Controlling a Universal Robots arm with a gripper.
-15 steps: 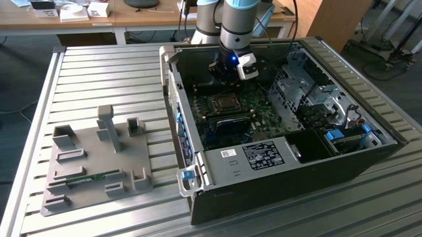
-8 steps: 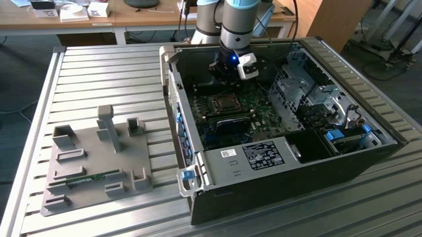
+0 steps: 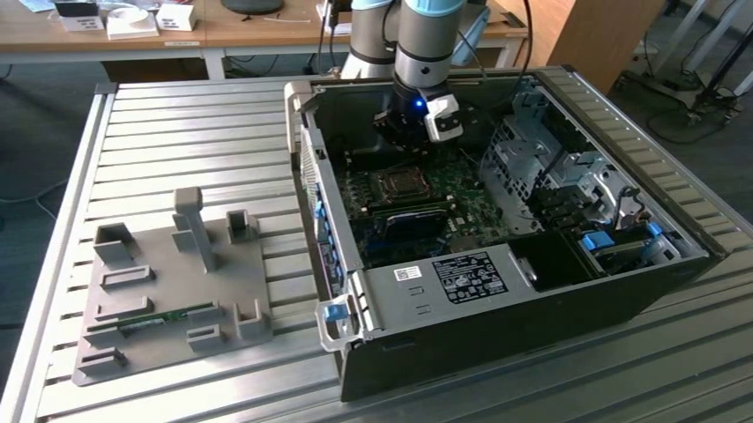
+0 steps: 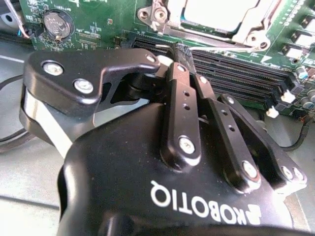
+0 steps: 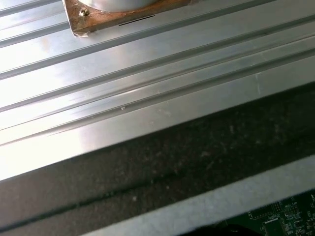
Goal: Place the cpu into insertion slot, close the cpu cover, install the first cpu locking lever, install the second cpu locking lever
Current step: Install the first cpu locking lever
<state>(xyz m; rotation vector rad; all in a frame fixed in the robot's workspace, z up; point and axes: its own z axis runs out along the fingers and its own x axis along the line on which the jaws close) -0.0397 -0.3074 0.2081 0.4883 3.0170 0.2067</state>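
Sitting in the square metal-rimmed insertion slot (image 3: 401, 184) of the green motherboard (image 3: 453, 198), the small flat cpu (image 4: 219, 11) with its dull silver-grey top shows through the window of the thin silvery cpu cover (image 4: 170, 17), which appears to lie down over it; that would be how a seated chip is clamped, though whether the locking levers are hooked I cannot tell. In the second wrist view the socket lies just beyond the long black memory slots (image 4: 236, 66). The black two-fingered gripper (image 4: 178, 51) hangs over those slots, near the socket but not on it, its fingers drawn together at the tips with nothing visible between them, so it looks closed and empty. In the exterior view the gripper (image 3: 406, 132) sits just beyond the socket, inside the open black computer case (image 3: 495, 308), which lies on its side so the board faces up for reach from above.

The case rests on a ribbed aluminium table (image 3: 176, 141), whose grooved slats also show in the first wrist view. On the exterior view's left stands a grey plastic fixture tray (image 3: 171, 291) with upright posts, holding a green memory stick (image 3: 153, 320). Beyond it is a wooden desk (image 3: 235, 31) carrying small white boxes.
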